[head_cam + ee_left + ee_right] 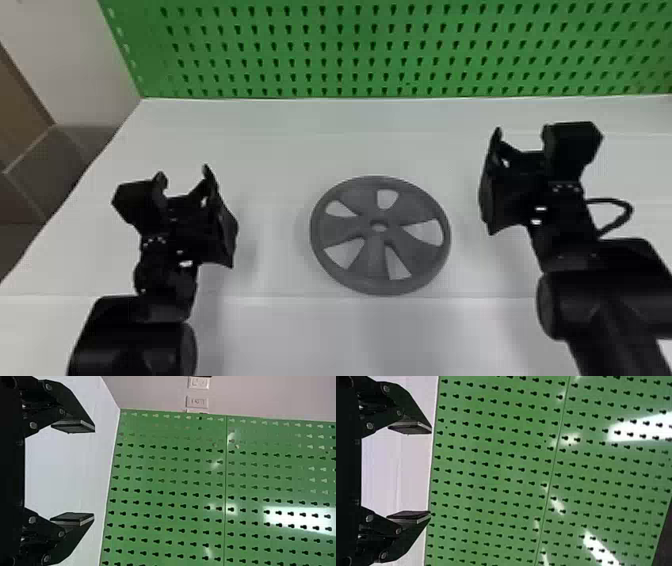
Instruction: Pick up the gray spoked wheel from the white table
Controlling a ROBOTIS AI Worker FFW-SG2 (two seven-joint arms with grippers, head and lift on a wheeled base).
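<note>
Basically, the gray spoked wheel point(375, 247) lay flat on the white counter point(270, 150), approx. mid-view in the head cam, w/ nothing touching it. Pick-up progress: nil, AFAICT. No grip was made & no part of the rim was off the surface, so the whole job was left: close in, grasp, lift.

L claw point(183, 172) was out to the wheel's left, well apart; its two fingers stood wide open w/ nothing btwn them, per the L wrist cam too. R claw point(522, 130) was on the other side, a bit nearer the rim, also open & empty. Both looked raised over the counter, so prob. the next step was bringing one or both in & down to the rim. Main risk, IMO: a thin rim lying flat could slip or slide if pinched badly.

Beyond, the green pegboard point(350, 45) stood along the counter's far edge.
</note>
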